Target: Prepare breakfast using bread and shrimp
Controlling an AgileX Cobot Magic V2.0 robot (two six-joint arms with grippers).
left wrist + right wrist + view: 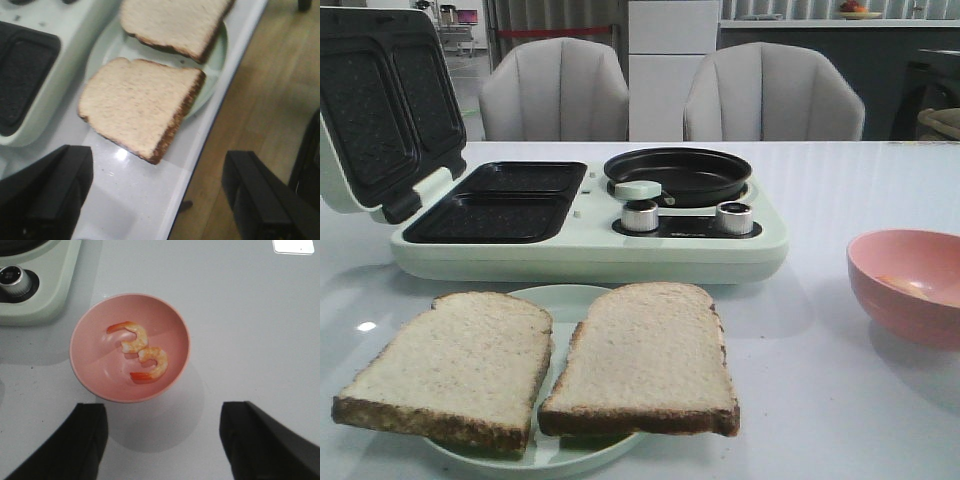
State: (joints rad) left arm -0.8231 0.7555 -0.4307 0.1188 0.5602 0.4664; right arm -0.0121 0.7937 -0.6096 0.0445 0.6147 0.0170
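Both my claws, left claw (157, 192) and right claw (162, 440), hang wide open, empty. Bread (540, 365) sits soft, light on the plate (545, 300); I'd pinch a crust edge. Slippery shrimp (142, 351) in the pink bowl (90, 367), right of plate.

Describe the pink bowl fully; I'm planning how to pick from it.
The round salmon-pink bowl, smooth and matte like plastic, stands upright on the white table, right of the pale green breakfast maker and apart from it. Inside lie two small curled orange-and-whitish shrimp, touching each other near the bowl's middle. The right gripper hovers short of it, open, touching nothing.
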